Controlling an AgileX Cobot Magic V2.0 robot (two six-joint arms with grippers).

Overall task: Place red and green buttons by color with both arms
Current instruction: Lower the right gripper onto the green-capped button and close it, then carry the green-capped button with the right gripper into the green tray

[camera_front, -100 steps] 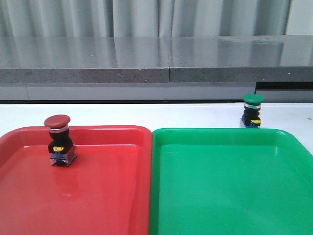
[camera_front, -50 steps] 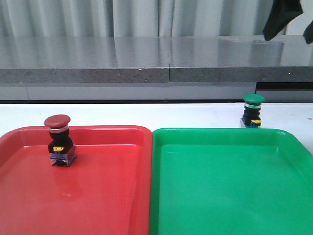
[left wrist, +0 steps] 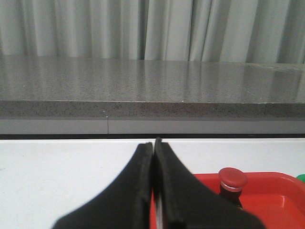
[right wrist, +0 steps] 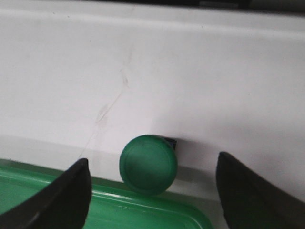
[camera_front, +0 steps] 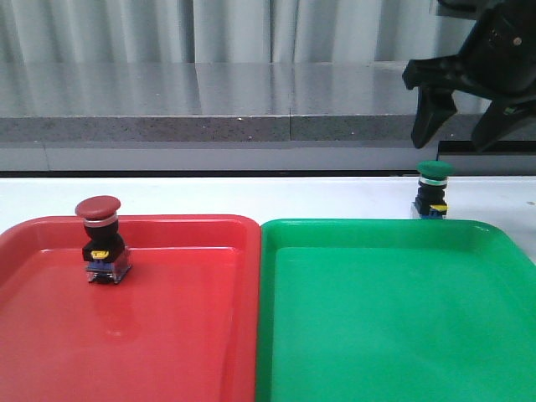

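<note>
The red button point(camera_front: 101, 238) stands upright inside the red tray point(camera_front: 167, 335) near its far left; it also shows in the left wrist view point(left wrist: 232, 180). The green button point(camera_front: 433, 190) stands on the white table just behind the green tray point(camera_front: 394, 335). My right gripper point(camera_front: 456, 126) is open and hangs above the green button. In the right wrist view the green button's cap point(right wrist: 148, 164) lies between the spread fingers point(right wrist: 71, 191), with the right gripper point(right wrist: 152, 195) empty. My left gripper point(left wrist: 153, 148) is shut and empty, back from the red tray's edge point(left wrist: 267, 179).
A grey stone ledge point(camera_front: 251, 100) runs along the back of the white table point(camera_front: 251, 197), with curtains behind it. The two trays sit side by side and touch at the middle.
My right gripper has come down into the front view at the top right, lowering toward the green button. Both buttons have stayed in place.
</note>
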